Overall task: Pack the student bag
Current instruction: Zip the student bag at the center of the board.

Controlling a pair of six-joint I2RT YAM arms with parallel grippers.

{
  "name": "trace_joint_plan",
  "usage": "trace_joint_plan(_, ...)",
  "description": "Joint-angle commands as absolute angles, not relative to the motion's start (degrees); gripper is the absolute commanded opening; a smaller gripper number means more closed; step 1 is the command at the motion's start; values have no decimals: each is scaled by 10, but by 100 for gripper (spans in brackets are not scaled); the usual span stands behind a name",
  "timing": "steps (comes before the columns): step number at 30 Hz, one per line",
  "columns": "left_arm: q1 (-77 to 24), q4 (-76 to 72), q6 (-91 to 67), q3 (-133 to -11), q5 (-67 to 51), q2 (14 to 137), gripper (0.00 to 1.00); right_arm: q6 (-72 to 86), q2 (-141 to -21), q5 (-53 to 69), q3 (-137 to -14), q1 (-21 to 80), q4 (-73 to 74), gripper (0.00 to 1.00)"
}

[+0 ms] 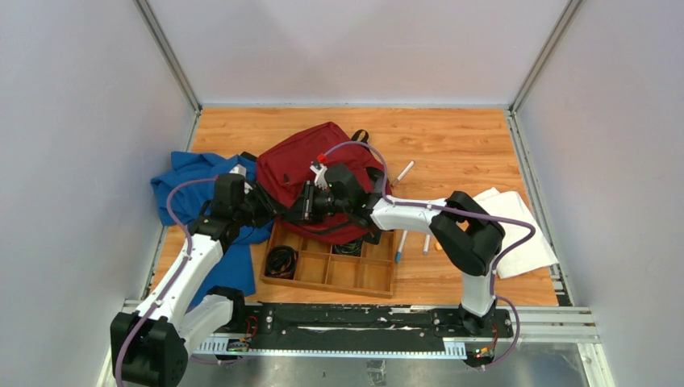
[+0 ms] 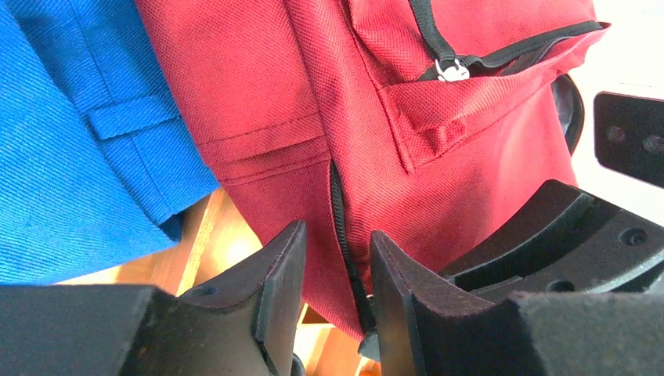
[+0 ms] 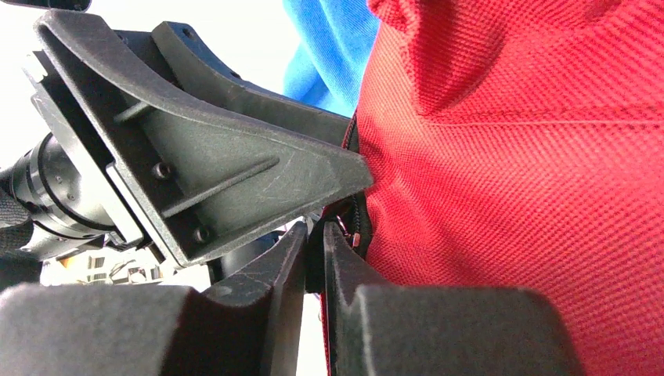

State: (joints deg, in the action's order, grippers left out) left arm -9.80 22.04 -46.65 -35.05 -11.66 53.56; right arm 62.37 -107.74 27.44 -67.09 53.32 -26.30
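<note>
The dark red student bag [image 1: 310, 161] lies in the middle of the table, its near edge over the wooden tray. My left gripper [image 1: 270, 208] is at the bag's near left edge. In the left wrist view its fingers [image 2: 337, 266] stand apart on either side of the bag's black zipper line [image 2: 341, 219] and red fabric [image 2: 438, 180]. My right gripper [image 1: 310, 201] is just right of it. In the right wrist view [image 3: 315, 231] it is shut on a thin black zipper pull at the bag's [image 3: 509, 196] edge, with the left gripper's finger [image 3: 235, 172] close above.
A blue cloth garment [image 1: 189, 189] lies left of the bag. A wooden compartment tray [image 1: 331, 266] holding dark coiled items sits in front. Pens [image 1: 403, 171] [image 1: 399, 246] and white cloths [image 1: 516, 230] lie to the right. Walls enclose the table.
</note>
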Motion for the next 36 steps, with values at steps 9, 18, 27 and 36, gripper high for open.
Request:
trace_joint_plan(9, -91, 210, -468, -354, -131, 537, 41, 634, -1060, 264, -657, 526, -292, 0)
trace_joint_plan(18, -91, 203, -467, -355, -137, 548, 42, 637, -1051, 265, -649, 522, -293, 20)
trace_joint_plan(27, -90, 204, -467, -353, -138, 545, 42, 668, -1057, 279, -638, 516, -328, 29)
trace_joint_plan(36, -90, 202, -468, -350, -139, 546, 42, 671, -1054, 271, -631, 515, -323, 0)
